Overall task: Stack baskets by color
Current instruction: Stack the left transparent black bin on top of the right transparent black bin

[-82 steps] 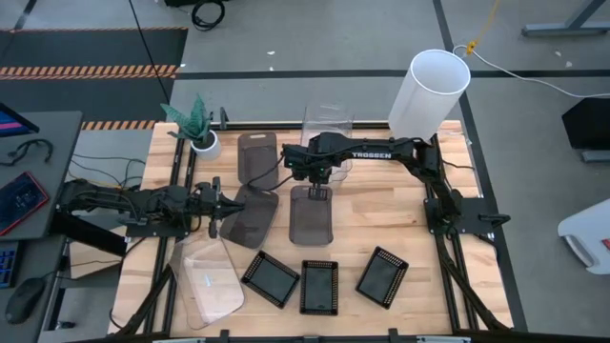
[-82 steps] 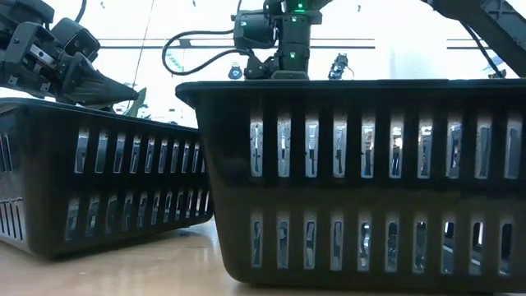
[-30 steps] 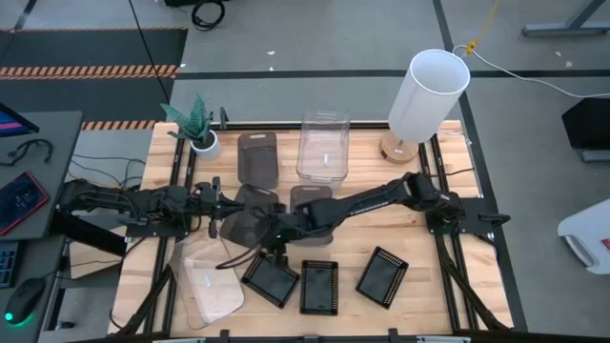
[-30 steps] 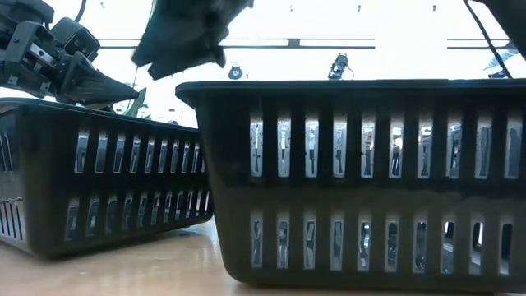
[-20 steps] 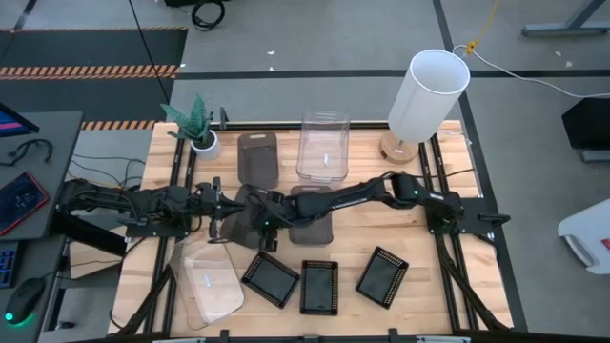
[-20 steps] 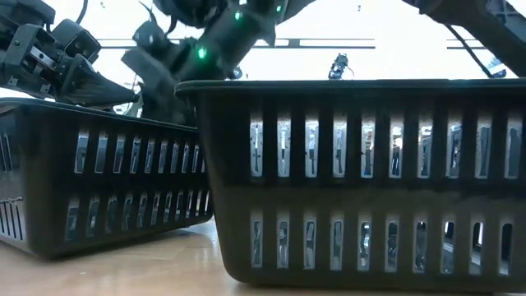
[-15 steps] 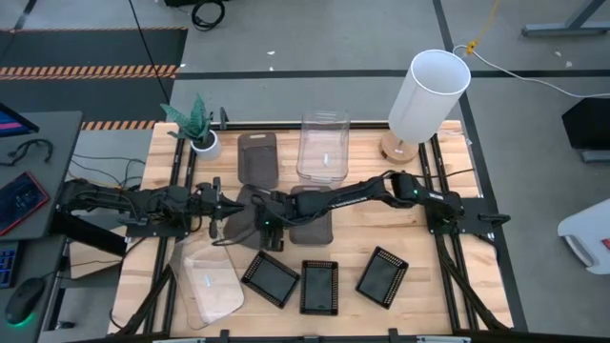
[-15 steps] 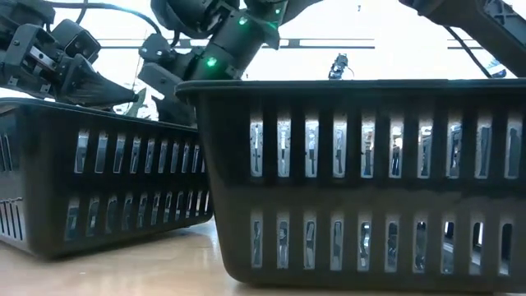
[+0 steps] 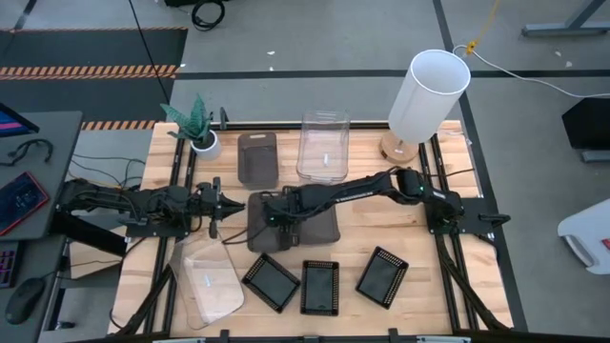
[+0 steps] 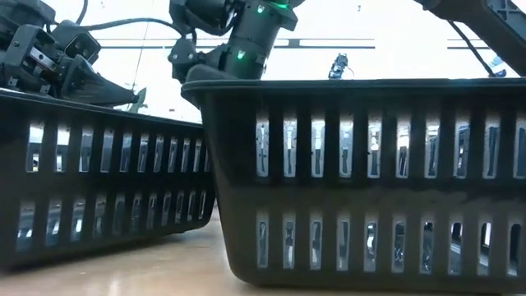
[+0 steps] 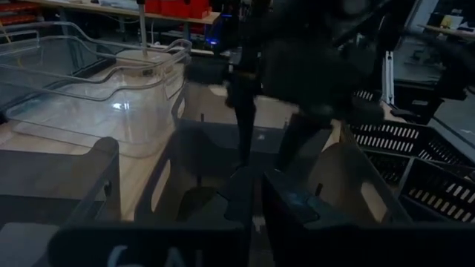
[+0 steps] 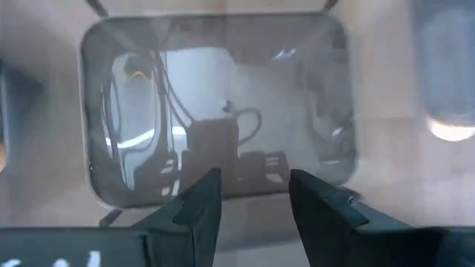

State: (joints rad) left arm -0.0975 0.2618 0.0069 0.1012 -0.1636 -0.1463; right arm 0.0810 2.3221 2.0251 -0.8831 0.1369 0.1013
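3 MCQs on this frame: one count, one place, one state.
1. How many small black perforated mesh trays are there?
A two
B three
C five

2. What stands nearest the tall white cylinder lamp?
A clear transparent plastic basket
B a mesh tray
C potted plant

3. How are the right gripper jaws?
A open over a smoky dark-grey plastic basket
B shut on a mesh tray
C shut on the lamp

Key:
1 B, three lie in a row along the table's near edge.
2 A, it sits beside the lamp at the far edge.
3 A, the wrist view shows a gap between the jaws. The left gripper is shut on nothing.
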